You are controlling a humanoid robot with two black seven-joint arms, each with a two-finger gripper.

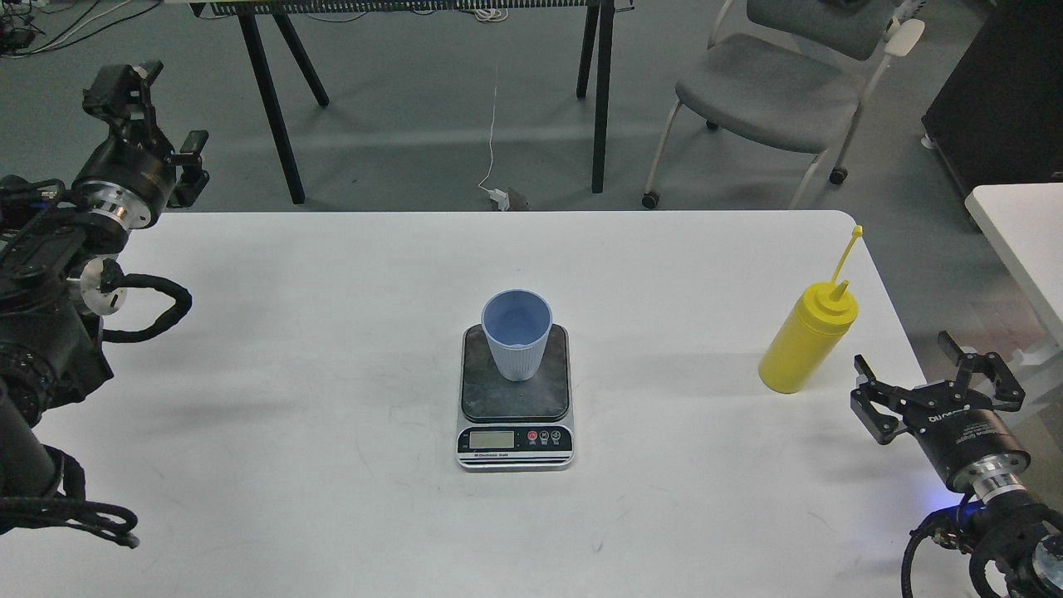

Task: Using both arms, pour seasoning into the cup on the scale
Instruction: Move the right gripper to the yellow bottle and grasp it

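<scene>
The light blue ribbed cup point(516, 332) stands upright on the dark platform of the scale point(515, 399) at the table's middle. The yellow squeeze bottle point(807, 336) stands upright near the table's right edge, its thin tethered cap sticking up. My right gripper point(938, 389) is open and empty, low at the right edge, below and right of the bottle, not touching it. My left gripper point(145, 112) is open and empty, raised past the table's far left corner, far from the cup.
The white table point(332, 465) carries only the scale, cup and bottle. A grey chair point(772, 83) and black table legs point(602, 91) stand beyond the far edge. Another white table point(1021, 224) is at the right.
</scene>
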